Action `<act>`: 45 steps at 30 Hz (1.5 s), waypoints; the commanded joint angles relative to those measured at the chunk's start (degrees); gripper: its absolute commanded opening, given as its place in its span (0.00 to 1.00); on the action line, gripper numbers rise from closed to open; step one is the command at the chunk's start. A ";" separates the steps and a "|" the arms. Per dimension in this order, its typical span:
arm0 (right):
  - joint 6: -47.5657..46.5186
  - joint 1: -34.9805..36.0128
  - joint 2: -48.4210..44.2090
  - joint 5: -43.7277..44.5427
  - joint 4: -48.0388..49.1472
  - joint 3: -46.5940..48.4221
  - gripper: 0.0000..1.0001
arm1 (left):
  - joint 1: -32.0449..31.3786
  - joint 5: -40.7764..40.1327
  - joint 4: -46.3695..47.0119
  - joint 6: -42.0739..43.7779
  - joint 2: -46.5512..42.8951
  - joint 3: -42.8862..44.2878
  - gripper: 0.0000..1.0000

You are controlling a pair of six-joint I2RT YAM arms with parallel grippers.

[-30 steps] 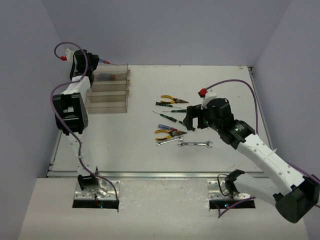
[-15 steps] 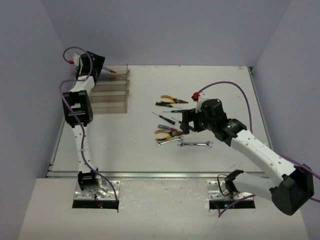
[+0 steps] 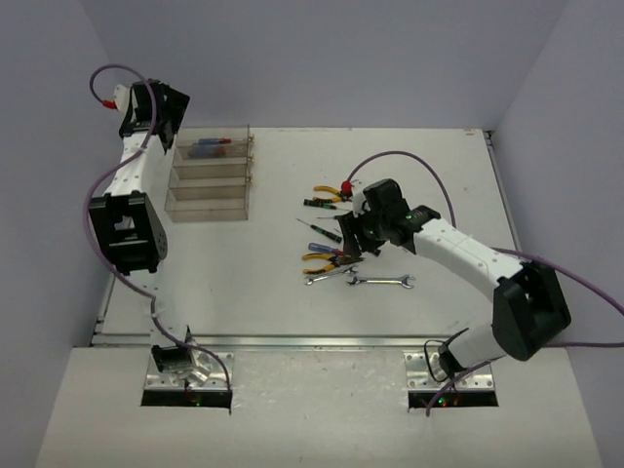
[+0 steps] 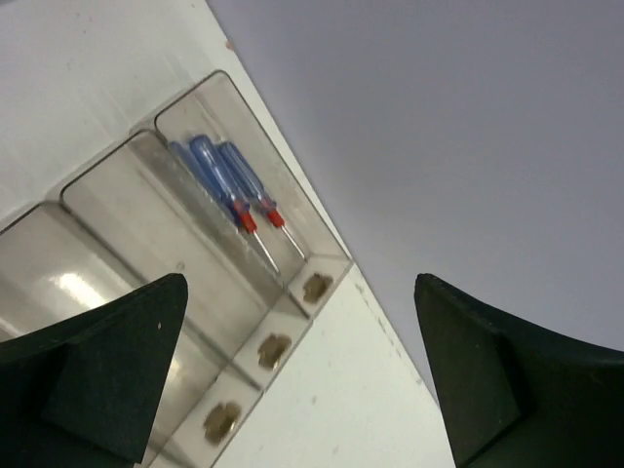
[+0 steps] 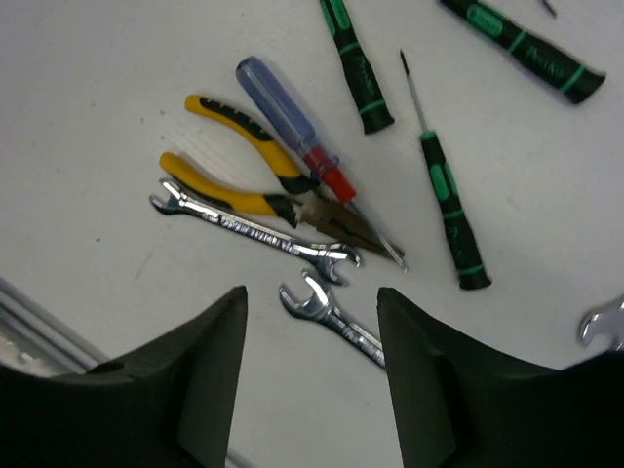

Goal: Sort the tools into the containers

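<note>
My right end effector (image 5: 310, 297) hung low over the loose tools near the middle of the table (image 3: 244, 283), its fingers (image 5: 210, 370) partly spread with nothing between them. Just under its tips lay two silver open-end wrenches, one (image 5: 253, 232) beside the yellow-handled pliers (image 5: 214, 183) and a longer one (image 5: 331, 317) nearer to me. The end of a third wrench (image 5: 600, 322) showed at the edge of the wrist view. A blue-handled screwdriver with a red collar (image 5: 283, 107) lay across the pliers' jaws. Beyond them sat three black-green screwdrivers, one (image 5: 448, 205) to the right, another (image 5: 356, 58) further off, and the last (image 5: 522, 49) at the far side. A second pair of yellow pliers (image 3: 331, 195) lay further back on the table.

At the far left stood the clear containers (image 3: 210, 180) in their stepped row. The farthest bin held blue-handled screwdrivers (image 4: 219, 175) side by side. My left end effector (image 4: 300, 283) hovered above that bin's outer end, fingers (image 4: 107, 370) as wide apart as they go and holding nothing
</note>
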 commanded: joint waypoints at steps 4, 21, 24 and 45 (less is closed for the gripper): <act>-13.30 2.19 18.02 -0.52 -2.25 16.91 0.39 | -4.31 10.84 9.46 3.99 -35.40 -39.04 1.00; -17.56 5.48 34.28 5.94 -3.29 23.48 0.28 | -11.61 14.89 7.95 13.48 -51.19 -54.85 1.00; -17.75 5.48 35.21 7.10 -2.56 22.77 0.27 | -11.88 15.58 8.22 13.69 -51.19 -55.67 1.00; -12.76 6.18 5.61 -14.34 8.08 13.18 0.00 | -23.98 44.18 70.44 -4.04 -44.22 -77.50 0.99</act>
